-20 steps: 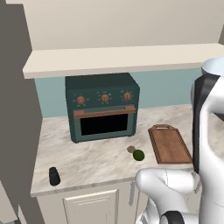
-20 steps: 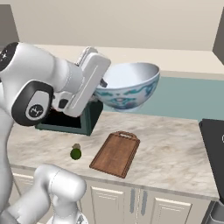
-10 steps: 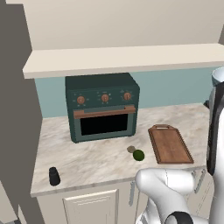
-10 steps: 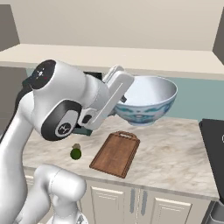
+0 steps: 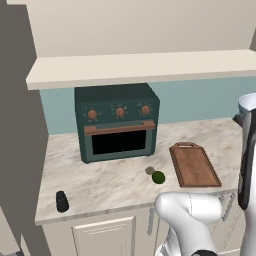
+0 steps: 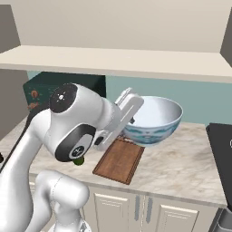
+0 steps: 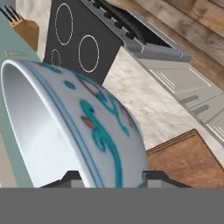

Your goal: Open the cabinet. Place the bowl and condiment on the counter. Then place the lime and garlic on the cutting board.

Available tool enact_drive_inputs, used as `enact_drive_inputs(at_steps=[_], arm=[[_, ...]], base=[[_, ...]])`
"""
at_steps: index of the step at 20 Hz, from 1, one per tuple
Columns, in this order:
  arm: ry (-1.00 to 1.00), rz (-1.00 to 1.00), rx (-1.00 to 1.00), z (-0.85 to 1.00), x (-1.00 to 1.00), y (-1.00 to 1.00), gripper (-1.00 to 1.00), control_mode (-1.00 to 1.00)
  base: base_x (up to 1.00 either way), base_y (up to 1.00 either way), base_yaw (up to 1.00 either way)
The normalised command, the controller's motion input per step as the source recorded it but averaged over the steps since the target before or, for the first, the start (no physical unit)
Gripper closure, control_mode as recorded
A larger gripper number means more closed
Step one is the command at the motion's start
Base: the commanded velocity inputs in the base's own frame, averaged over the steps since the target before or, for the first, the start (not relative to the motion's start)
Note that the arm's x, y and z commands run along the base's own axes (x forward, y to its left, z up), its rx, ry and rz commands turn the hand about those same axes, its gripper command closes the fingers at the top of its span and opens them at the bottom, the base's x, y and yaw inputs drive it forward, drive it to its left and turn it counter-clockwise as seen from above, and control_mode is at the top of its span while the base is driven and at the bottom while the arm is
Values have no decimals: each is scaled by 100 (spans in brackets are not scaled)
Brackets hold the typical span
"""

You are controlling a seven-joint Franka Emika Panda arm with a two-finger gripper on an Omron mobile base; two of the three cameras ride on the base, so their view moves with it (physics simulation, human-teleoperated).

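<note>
Bowl (image 6: 152, 120) held in the air above the counter (image 6: 190, 167), its rim pinched between the jaws of the gripper (image 7: 109, 177).
Largest to smallest: the counter carries a dark green oven (image 5: 117, 121) at its back edge, the cutting board (image 5: 193, 164) toward its right end, the shaker (image 5: 62, 201) at the front left corner, then the lime (image 5: 158, 177) touching the garlic (image 5: 149, 170) just left of the board.

A home kitchen. A marble-look worktop (image 5: 105, 180) on cream cupboards carries a dark green toaster oven (image 5: 117, 121). Beyond the fingers (image 7: 70, 178) lies a black hob (image 7: 81, 41).
</note>
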Motion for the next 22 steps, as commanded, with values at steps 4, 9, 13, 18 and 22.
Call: enact_drive_inputs(at_steps=[4, 9, 13, 18, 22], arm=[[0, 19, 0, -22, 9, 0, 100, -100], [0, 20, 1, -1, 13, -3, 100, -100], [0, 11, 0, 0, 11, -2, 100, -100], [6, 2, 0, 0, 2, -29, 100, -100], [8, 0, 0, 0, 3, -45, 100, -100]], base=[[0, 0, 0], [0, 0, 0], [0, 0, 0], [0, 0, 0], [0, 0, 0]])
